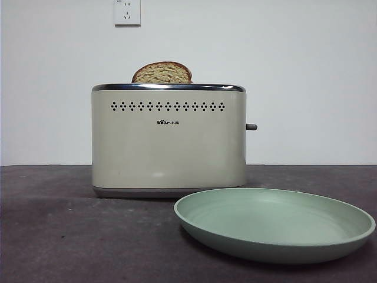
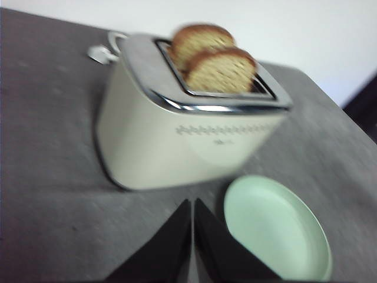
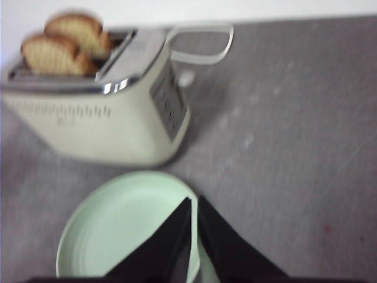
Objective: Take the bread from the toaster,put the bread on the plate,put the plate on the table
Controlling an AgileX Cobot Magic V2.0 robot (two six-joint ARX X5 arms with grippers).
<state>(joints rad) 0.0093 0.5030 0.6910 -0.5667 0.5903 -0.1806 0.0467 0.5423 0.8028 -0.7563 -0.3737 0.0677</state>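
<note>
The cream toaster [image 1: 168, 141] stands on the table [image 1: 59, 236], also seen in the left wrist view [image 2: 177, 141] and the right wrist view [image 3: 94, 124]. Two like slices of bread stand in its slots, only their domed tops showing: one in the slot by the logo side [image 2: 221, 69], one behind it [image 2: 200, 38]. The front view shows one top [image 1: 162, 73]. The mint-green plate [image 1: 277, 227] lies empty on the table in front of the toaster. My left gripper [image 2: 192, 203] and right gripper [image 3: 194, 199] are shut and empty, held above the table short of the toaster.
The toaster's grey lever [image 1: 251, 127] sticks out of its end. Its pale power cord [image 3: 200, 56] loops on the table behind it. A wall socket [image 1: 127, 12] is on the white wall. No arm shows in the front view.
</note>
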